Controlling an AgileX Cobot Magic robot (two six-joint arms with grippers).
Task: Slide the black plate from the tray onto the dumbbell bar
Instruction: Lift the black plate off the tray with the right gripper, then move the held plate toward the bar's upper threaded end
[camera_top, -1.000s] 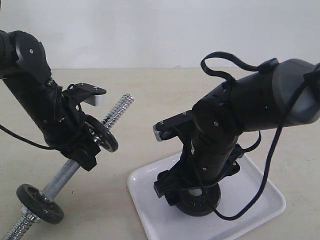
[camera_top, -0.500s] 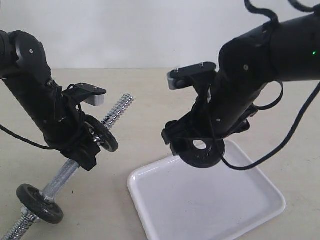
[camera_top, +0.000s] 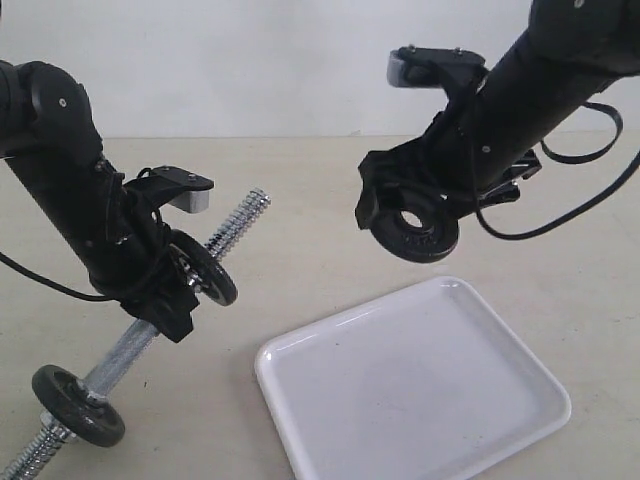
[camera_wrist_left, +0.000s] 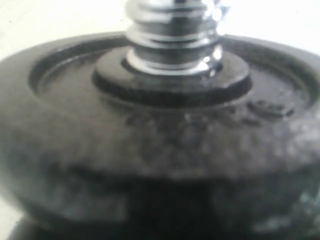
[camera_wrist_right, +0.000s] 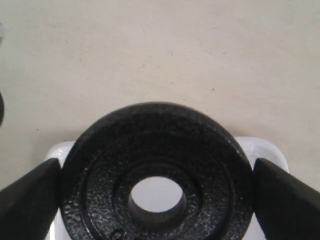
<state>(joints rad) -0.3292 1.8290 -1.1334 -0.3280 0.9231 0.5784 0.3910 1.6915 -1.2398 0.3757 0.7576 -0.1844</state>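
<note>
Overhead, the right gripper (camera_top: 408, 222) holds the black plate (camera_top: 435, 240) in the air above the far edge of the tray (camera_top: 330, 345), well clear of it, with its centre hole facing down toward the tray. In the right wrist view the plate (camera_wrist_right: 100, 165) is pinched at its rim between two dark fingers (camera_wrist_right: 30, 200), one on either side; its near edge is cut off, and white tray (camera_wrist_right: 265, 147) shows behind it and through the hole. The bar slants up from the table (camera_top: 300, 170), its bare threaded end pointing toward the plate; its low end runs out of the picture. The left gripper (camera_top: 165, 290) sits around the bar's middle, just beside a disc (camera_top: 205, 272), its jaws most likely clamping the bar. A second disc (camera_top: 78, 405) sits lower on the bar. The left wrist view is blurred: only a black disc (camera_wrist_left: 150, 150) with the threaded rod (camera_wrist_left: 172, 30) through its hub.
</note>
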